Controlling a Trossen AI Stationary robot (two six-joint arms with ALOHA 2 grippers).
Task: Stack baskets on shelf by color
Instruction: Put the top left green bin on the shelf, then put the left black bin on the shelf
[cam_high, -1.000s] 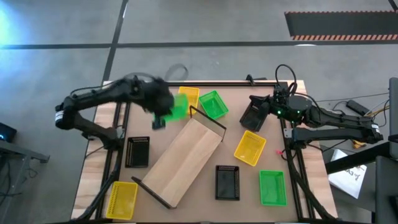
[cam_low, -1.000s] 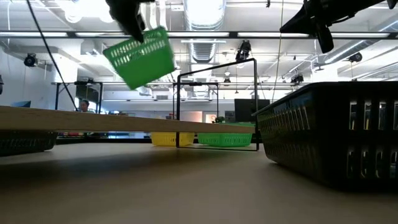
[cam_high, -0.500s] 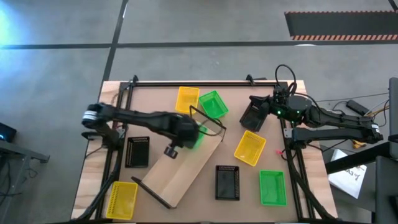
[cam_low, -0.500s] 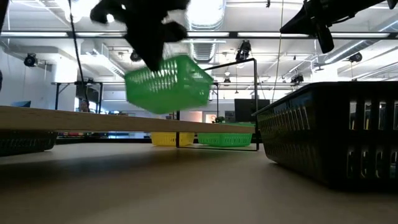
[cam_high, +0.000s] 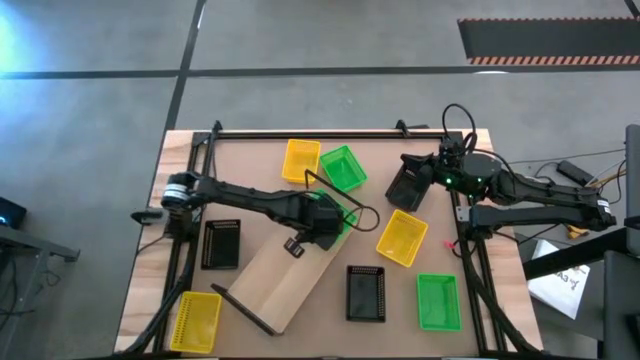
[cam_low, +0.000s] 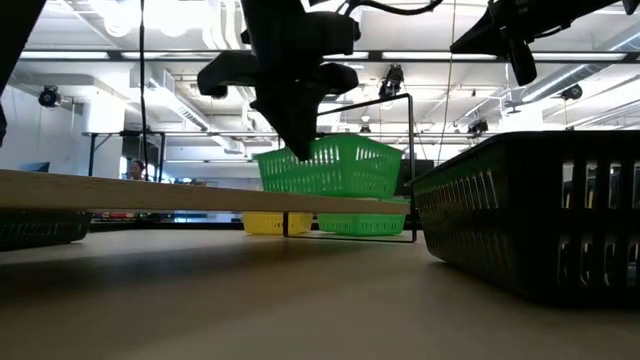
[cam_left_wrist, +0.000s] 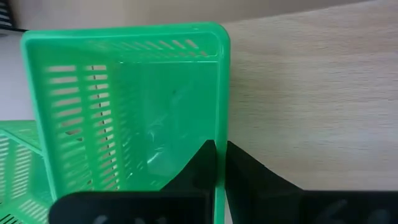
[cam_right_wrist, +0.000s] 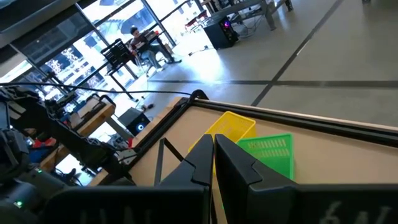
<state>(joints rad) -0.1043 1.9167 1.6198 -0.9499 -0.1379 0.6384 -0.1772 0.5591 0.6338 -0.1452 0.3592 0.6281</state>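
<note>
Jaws first: your left gripper (cam_left_wrist: 220, 163) was clamped on the long rim wall of a bright green slotted plastic basket (cam_high: 335, 217), one finger inside, one outside. You had that basket over the far end of the long pale wooden shelf board (cam_high: 290, 268), near its thin black metal end frame (cam_high: 340, 193); in the low view its base sat at about board level, touching or not, can't tell. Your right gripper (cam_right_wrist: 213, 160) was closed on nothing, raised over the table's far right corner, well apart from the shelf. You also had loose baskets on the tan tabletop (cam_high: 460, 320): a yellow one (cam_high: 301, 160) and a green one (cam_high: 343, 167) beyond the shelf, a black one (cam_high: 221, 244) and a yellow one (cam_high: 197, 321) on the left, and yellow (cam_high: 402, 237), black (cam_high: 366, 293) and green (cam_high: 437, 301) ones on the right.
</note>
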